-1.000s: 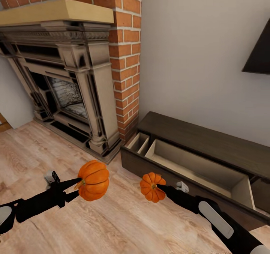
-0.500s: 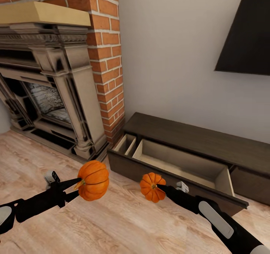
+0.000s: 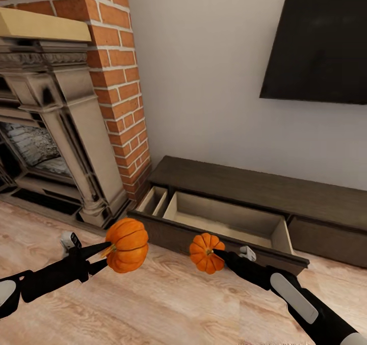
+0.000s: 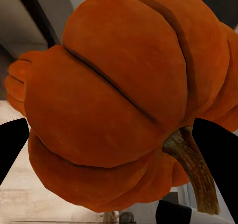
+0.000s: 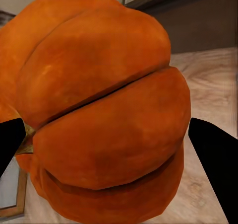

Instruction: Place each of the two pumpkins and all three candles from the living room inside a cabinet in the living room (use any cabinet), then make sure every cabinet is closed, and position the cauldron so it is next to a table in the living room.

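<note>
Over the floor — left pumpkin (image 3: 127, 245) stem toward fingers (image 3: 94, 249) | right pumpkin (image 3: 206, 253) likewise

Two ribbed orange pumpkins hang above the wood floor just in front of the cabinet (image 3: 265, 189), a long, low, dark-brown unit whose drawer stands pulled open. The larger pumpkin (image 3: 127, 245) is off the drawer's fireplace-side corner, stem sideways; the smaller pumpkin (image 3: 206, 253) is nearer the drawer front.

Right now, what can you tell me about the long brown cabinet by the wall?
The cabinet is long, low and dark brown with a wood-grain look and a flat top. It stands on the wooden floor against the white wall, beside the brick fireplace column. Its drawer is pulled open, showing pale compartments, one narrow and one wide. Nothing visible lies inside.
</note>
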